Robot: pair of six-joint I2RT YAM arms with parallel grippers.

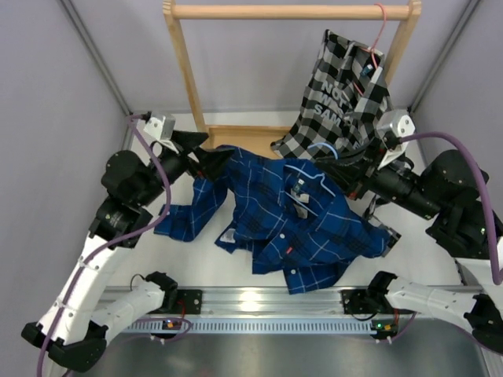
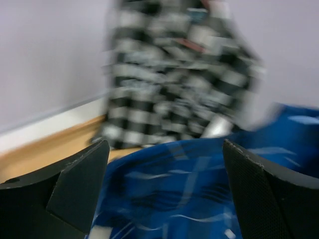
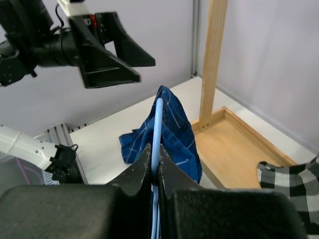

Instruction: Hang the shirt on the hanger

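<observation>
The dark blue plaid shirt [image 1: 291, 224] hangs above the table with one sleeve out to the left. The light-blue wire hanger [image 3: 158, 119] is inside it, and its hook [image 1: 324, 148] sticks out at the collar. My right gripper [image 1: 348, 169] is shut on the hanger wire, which shows between the closed fingers in the right wrist view [image 3: 154, 155], with shirt [image 3: 175, 134] draped over the far end. My left gripper [image 1: 206, 155] is open at the shirt's left shoulder. The blurred left wrist view shows blue fabric [image 2: 174, 194] between its spread fingers [image 2: 79, 184].
A black-and-white checked shirt [image 1: 346, 90] hangs on a pink hanger [image 1: 381, 31] from the wooden rack [image 1: 291, 12] at the back. The rack's wooden base [image 1: 244, 135] lies just behind the blue shirt. Grey walls close in both sides.
</observation>
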